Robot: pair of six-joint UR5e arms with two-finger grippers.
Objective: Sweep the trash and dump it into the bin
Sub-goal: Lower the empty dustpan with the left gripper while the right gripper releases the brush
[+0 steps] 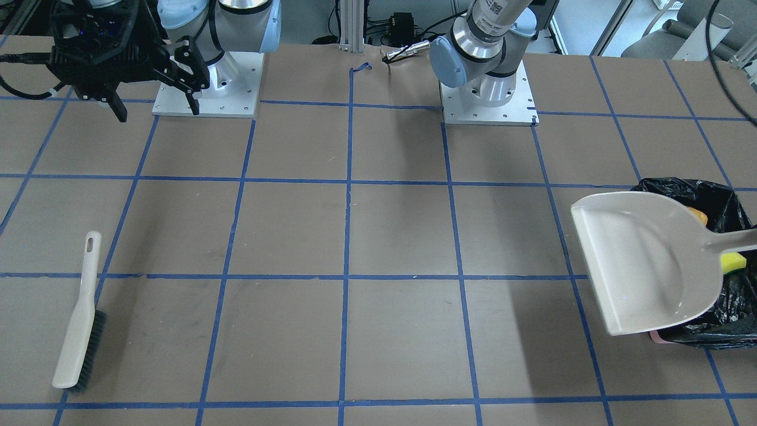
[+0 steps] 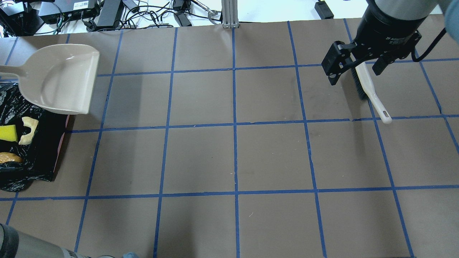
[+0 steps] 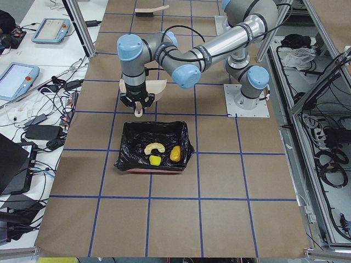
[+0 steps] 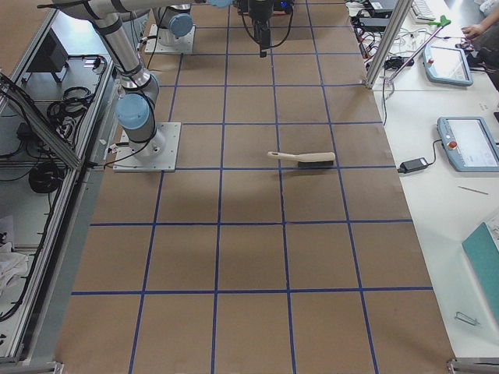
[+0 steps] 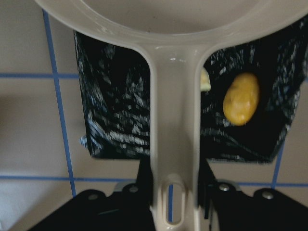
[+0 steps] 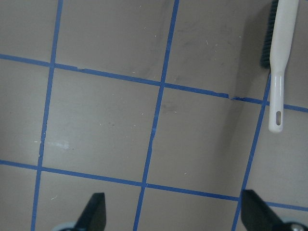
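Observation:
The bin [image 2: 39, 157], lined with a black bag, stands at the table's left end. Inside it lie the potato [image 2: 9, 157], the peel strip [image 2: 28, 129] and the yellow sponge [image 2: 8, 133]. They also show in the exterior left view: potato [image 3: 175, 154], peel [image 3: 154, 147], sponge [image 3: 156, 160]. My left gripper [image 5: 174, 180] is shut on the handle of the beige dustpan [image 2: 61, 79], which hangs empty over the bin's far edge. My right gripper [image 2: 355, 73] is open and empty, high above the brush [image 2: 373, 96].
The white-handled brush [image 1: 80, 319] lies flat on the brown, blue-taped table at the right side, bristles on the table. Both arm bases [image 1: 488, 100] stand at the table's robot edge. Cables and boxes lie beyond the far edge [image 2: 107, 14].

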